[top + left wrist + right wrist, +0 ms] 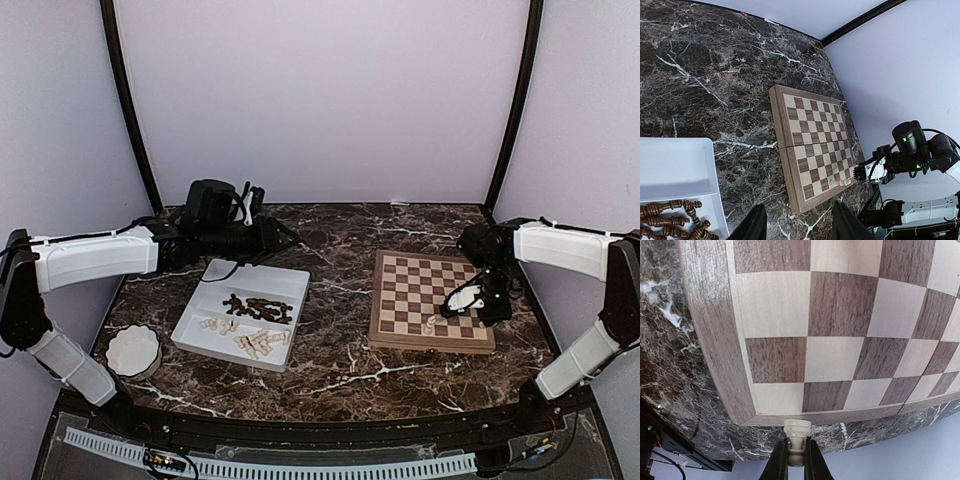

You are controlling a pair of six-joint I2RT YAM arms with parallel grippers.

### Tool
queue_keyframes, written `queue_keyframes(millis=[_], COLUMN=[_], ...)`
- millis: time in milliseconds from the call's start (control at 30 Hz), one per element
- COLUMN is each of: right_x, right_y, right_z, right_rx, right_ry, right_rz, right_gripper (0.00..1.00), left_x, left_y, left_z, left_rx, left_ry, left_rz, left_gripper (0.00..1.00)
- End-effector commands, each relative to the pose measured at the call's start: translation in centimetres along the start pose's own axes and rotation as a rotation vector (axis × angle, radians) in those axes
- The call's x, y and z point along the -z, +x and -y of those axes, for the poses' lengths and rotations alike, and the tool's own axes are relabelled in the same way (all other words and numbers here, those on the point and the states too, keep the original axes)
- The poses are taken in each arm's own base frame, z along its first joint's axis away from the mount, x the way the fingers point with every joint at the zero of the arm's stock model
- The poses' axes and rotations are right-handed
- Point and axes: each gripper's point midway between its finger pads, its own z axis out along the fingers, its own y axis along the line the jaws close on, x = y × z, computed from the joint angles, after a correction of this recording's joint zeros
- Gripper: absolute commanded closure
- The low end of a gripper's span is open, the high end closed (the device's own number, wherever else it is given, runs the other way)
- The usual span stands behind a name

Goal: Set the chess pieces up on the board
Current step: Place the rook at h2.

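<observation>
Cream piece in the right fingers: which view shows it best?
Right wrist: the cream piece sits close up, pinched between the fingers by the board's edge. Top external and left wrist leave it too small to make out.

Dark marble tabletop (340, 250) with white veins running all over it. Sitting right on it: a white tray (262, 280) left of center, a little scalloped bowl (133, 350) just beside its near-left corner, and the board (410, 285) over on the right, well apart from the tray.
</observation>
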Motion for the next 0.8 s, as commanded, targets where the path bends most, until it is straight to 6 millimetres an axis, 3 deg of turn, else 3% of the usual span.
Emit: queue_keyframes(millis=[0,767], right_x=[-0.4,-1.1], right_y=[-0.2,-0.7], right_z=[1.0,3.0], right_rx=[-0.029,-0.086], right_ry=[0.017,0.037], right_rz=[-0.005,-0.028], right_gripper=[0.99,0.97], left_x=[1.0,0.5], left_y=[-0.6,0.3], left_z=[1.0,0.5], left_rx=[-0.01,0.013], left_ry=[0.035,0.046], left_rz=[0.024,0.001], left_gripper=[0.53,0.53])
